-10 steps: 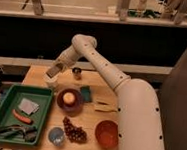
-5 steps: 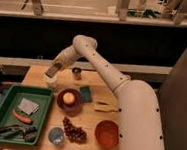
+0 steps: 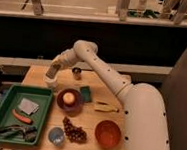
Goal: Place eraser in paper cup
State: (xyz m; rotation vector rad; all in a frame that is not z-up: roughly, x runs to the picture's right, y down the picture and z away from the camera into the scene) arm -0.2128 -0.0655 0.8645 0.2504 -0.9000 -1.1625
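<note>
Your hand (image 3: pixel 51 75) hangs at the upper left of the scene, at the end of the arm that reaches in from the lower right and bends back down toward the far-left corner of the surface (image 3: pixel 89 120). You cannot tell how far the hand is open or whether it holds anything.

Going down in size: the green tray (image 3: pixel 30 88) fills the lower left and carries a grey slab (image 3: pixel 28 105). An orange-red bowl (image 3: pixel 107 134) sits at the lower right and a dark bowl (image 3: pixel 69 99) in the middle. A bunch of grapes (image 3: pixel 73 131) lies beside a blue cup (image 3: pixel 56 135) near the front edge. A small metal cup (image 3: pixel 77 73) stands at the back, just right of the hand.

The paper cup (image 3: pixel 50 84) stands directly under the hand, touching it or nearly so (which of the two cannot be made out). The eraser does not show anywhere on the bare surface; whether the hand has it cannot be made out.

Watch for three risks:
- The paper cup is light and close to the surface's left edge, so a low or sideways nudge from the hand could tip it or push it off.
- A release off centre would let the eraser strike the rim and bounce out.
- The metal cup is near enough to be taken for the target.
</note>
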